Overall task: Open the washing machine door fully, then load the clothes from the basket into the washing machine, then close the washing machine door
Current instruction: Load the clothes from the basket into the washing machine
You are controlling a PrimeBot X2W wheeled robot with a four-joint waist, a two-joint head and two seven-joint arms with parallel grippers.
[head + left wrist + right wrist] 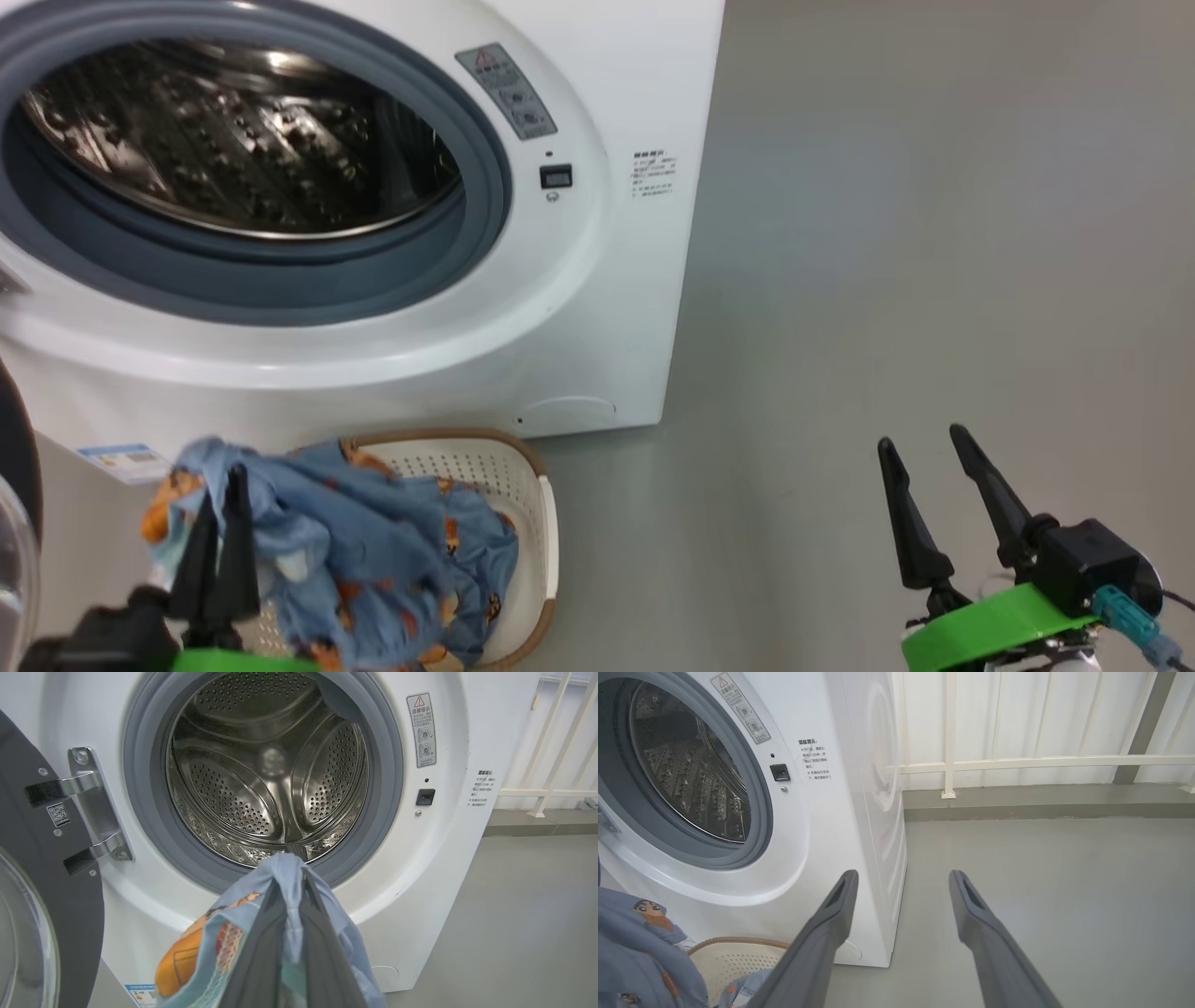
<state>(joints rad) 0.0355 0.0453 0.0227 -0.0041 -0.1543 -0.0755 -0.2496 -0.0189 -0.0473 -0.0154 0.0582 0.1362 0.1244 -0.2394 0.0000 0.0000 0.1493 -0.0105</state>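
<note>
Your left gripper [293, 884] pinches the clothes [224, 914], seemingly limp and light, best gripped at a bunched fold; right gripper [903, 875] stands open.

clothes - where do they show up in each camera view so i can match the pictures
Head view: clothes lower left, hanging over the basket, pinched by the left end effector.
Left wrist view: bottom centre, bunched in that end effector, overlapping the drum's lower edge.
Right wrist view: bottom left corner, beside the basket.
Shared landmark: the warning sticker right of the drum opening.
</note>
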